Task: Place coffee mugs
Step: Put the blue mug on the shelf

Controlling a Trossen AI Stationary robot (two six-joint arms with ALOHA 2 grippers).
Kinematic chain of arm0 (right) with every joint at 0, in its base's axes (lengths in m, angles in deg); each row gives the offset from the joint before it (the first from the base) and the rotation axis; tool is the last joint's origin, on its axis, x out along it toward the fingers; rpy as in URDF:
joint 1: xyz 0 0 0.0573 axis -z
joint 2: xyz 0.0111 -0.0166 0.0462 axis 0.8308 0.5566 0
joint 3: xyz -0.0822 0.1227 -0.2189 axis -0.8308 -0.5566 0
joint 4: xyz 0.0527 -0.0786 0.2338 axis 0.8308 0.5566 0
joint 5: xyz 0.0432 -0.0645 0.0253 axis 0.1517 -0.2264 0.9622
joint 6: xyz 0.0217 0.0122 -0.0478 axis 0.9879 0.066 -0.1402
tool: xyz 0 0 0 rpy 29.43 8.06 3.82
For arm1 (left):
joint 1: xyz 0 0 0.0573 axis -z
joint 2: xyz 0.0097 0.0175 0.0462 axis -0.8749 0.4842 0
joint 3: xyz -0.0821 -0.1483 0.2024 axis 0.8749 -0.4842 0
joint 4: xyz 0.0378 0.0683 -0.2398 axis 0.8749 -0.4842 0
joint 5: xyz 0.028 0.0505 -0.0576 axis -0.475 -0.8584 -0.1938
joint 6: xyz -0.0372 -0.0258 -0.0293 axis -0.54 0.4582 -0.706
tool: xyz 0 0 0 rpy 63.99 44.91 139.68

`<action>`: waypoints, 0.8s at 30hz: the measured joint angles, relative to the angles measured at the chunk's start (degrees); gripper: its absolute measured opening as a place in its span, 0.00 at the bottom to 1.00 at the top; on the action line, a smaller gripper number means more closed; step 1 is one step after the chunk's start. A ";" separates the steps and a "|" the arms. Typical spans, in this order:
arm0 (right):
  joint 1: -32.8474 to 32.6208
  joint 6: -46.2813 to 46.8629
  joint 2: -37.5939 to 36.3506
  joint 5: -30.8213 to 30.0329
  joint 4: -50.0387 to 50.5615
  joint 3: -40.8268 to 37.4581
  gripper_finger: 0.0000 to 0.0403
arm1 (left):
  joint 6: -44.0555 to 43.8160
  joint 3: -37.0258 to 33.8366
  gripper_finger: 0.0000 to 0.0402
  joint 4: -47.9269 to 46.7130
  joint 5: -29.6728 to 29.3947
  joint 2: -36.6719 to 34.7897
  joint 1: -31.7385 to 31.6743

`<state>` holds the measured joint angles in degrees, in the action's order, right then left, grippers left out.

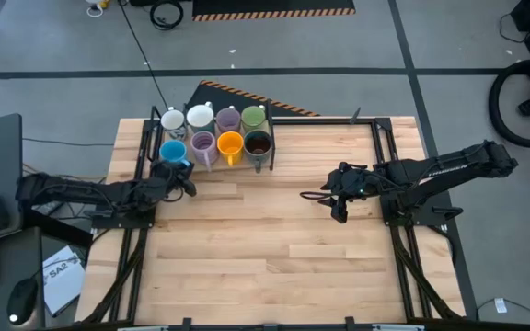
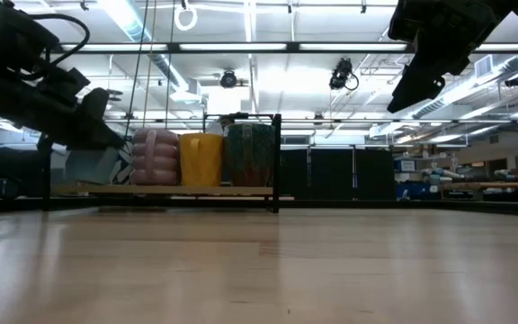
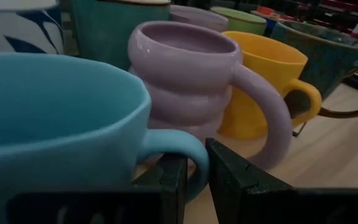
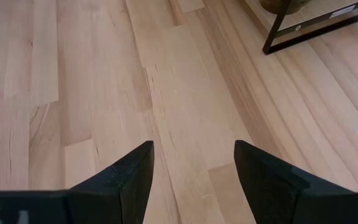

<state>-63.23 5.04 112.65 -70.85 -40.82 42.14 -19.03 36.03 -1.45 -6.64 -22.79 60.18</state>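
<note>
Left gripper (image 3: 194,186) sits at the blue mug's (image 3: 55,124) handle, its fingers either side of the loop with a narrow gap; whether they pinch it I cannot tell. Eight coffee mugs (image 1: 214,133) stand in two rows at the table's (image 1: 265,267) far left corner: glossy ribbed lilac, orange, speckled dark one, green, white. Right gripper (image 4: 191,180) hovers part open, empty, over the table's right middle.
</note>
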 joint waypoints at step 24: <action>0.00 0.00 0.01 0.04 0.00 0.00 0.57 | 10.93 0.00 0.37 0.11 3.05 0.12 -2.23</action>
<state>-63.23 5.04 112.66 -70.81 -40.82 42.14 -8.10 36.03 -1.34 -3.60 -22.68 57.95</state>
